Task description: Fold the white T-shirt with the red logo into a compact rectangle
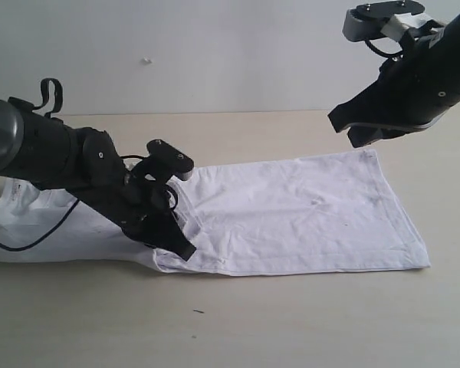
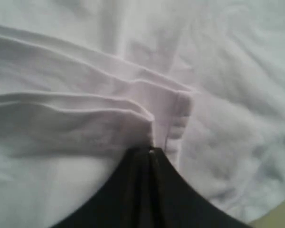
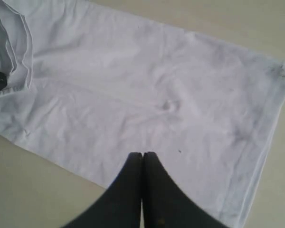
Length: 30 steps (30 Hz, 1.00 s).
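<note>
Calling it fairly early in the fold, tbh. Looking at the white T-shirt (image 1: 307, 215) lying mostly flat along the table (image 1: 291, 330), stretching out to the right with the hem end open and unfolded. Not spotting the red logo anywhere, so probably facing down or tucked under. Seeing layering at the left end only, with a few stacked edges bunching up there, maybe a sleeve or side turned in. Judging the big folds of the body as not yet done, so nowhere near a compact rectangle.

Moving on to the fingers. Finding the left gripper (image 2: 150, 151) sitting low on that bunched left end, jaws drawn together and seemingly pinching the stitched edge of a fold right at the tips. Finding the right gripper (image 3: 142, 156) hanging in the air over the far right corner of the shirt, well clear of the fabric, jaws pressed together with nothing between them. Seeing the cloth lying below those tips, not touching.
</note>
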Each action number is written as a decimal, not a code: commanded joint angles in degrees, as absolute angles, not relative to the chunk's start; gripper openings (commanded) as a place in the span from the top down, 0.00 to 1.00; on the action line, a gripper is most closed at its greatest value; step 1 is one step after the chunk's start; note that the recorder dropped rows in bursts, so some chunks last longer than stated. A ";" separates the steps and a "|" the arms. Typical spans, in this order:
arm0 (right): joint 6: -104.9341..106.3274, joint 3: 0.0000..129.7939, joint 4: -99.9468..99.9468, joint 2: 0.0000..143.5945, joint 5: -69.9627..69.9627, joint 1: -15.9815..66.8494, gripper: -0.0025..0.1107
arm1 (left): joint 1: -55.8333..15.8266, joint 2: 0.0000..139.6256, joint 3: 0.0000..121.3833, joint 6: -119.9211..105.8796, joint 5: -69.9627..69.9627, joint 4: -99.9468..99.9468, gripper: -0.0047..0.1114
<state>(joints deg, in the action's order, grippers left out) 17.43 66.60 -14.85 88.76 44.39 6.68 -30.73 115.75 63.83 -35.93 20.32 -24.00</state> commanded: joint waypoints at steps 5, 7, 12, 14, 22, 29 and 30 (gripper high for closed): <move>17.97 66.65 -14.99 88.18 43.73 6.62 0.98 | -25.73 106.02 63.57 -31.93 19.55 -23.24 0.88; 17.97 66.65 -14.99 88.18 43.73 6.62 0.98 | -21.90 104.32 63.57 -28.64 20.96 -23.12 0.87; 18.19 66.65 -14.99 88.18 43.74 6.62 0.98 | -9.72 102.41 63.57 -23.19 26.75 -23.11 0.62; 18.47 66.65 -14.99 88.18 43.58 6.62 0.98 | -4.64 102.28 63.57 -21.76 28.79 -23.11 0.47; 19.04 66.65 -14.99 88.18 43.59 6.62 0.98 | 9.93 104.33 63.57 -24.06 32.14 -29.38 0.45; 19.04 66.65 -14.99 88.18 43.59 6.62 0.98 | 13.23 110.39 70.33 -28.93 40.01 -32.44 0.45; 19.04 66.65 -14.99 88.18 43.59 6.62 0.98 | 13.23 111.05 71.46 -29.19 40.34 -32.34 0.45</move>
